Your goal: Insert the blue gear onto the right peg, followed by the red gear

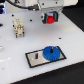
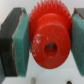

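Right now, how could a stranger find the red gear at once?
Find the black-bordered grey plate on the white table; the blue gear lies on it. Above, the gripper holds the red gear between teal pads. It is smaller, red, and off the table.

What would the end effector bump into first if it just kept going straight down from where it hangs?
Probably the bare white table, behind the plate carrying the blue gear. The end effector holds the red gear, which would touch first. Depth is uncertain.

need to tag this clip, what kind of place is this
Probably a robotics lab bench: a plain white table, a grey peg plate carrying the blue gear, and a gripper holding the red gear.
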Tool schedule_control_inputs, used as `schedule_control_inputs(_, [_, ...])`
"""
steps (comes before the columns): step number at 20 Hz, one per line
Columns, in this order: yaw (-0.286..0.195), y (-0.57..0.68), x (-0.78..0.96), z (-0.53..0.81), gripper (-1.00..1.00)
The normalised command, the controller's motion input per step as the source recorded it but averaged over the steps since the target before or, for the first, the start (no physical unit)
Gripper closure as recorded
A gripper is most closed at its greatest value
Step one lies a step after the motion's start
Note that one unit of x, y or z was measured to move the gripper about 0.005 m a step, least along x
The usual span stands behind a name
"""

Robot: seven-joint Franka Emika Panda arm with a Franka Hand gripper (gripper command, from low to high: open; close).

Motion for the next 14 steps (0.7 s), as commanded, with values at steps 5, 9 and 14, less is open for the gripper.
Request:
schedule_control_inputs(5, [0.000, -0.17, 0.79, 0.48, 1.00])
schedule_control_inputs(9, [0.000, -0.06, 0.83, 0.43, 1.00])
schedule_control_inputs(14, [0.000, -0.04, 0.83, 0.38, 1.00])
